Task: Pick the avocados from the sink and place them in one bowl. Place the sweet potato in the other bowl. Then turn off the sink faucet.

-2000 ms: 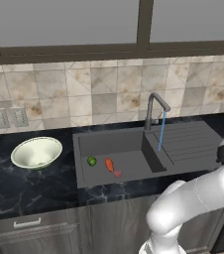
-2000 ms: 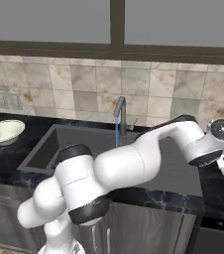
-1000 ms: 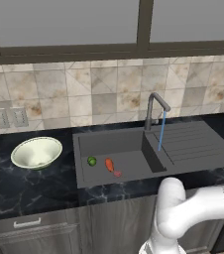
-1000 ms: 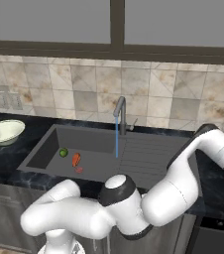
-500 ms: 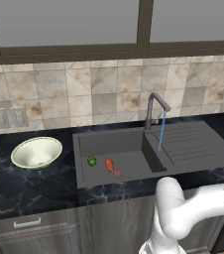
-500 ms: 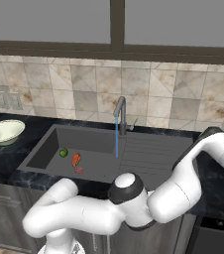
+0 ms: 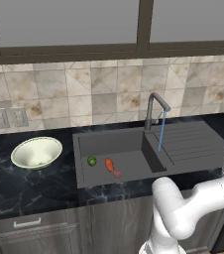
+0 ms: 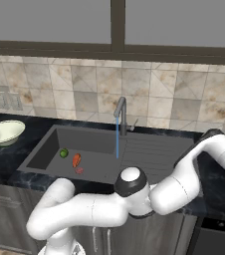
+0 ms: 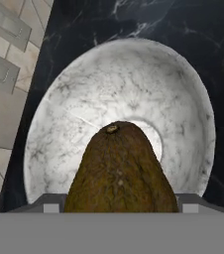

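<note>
We see our gripper (image 9: 119, 207) squeezing the brown avocado (image 9: 120, 171) right over the middle of a white marbled bowl (image 9: 74, 109) (round rim showing all around it), while the green avocado (image 7: 91, 160) and sweet potato (image 7: 109, 164) lie in the sink (image 7: 134, 144).

We see the brown avocado (image 9: 120, 171) between the fingertips, hiding part of the white bowl (image 9: 183, 119); its base is cut off below.
</note>
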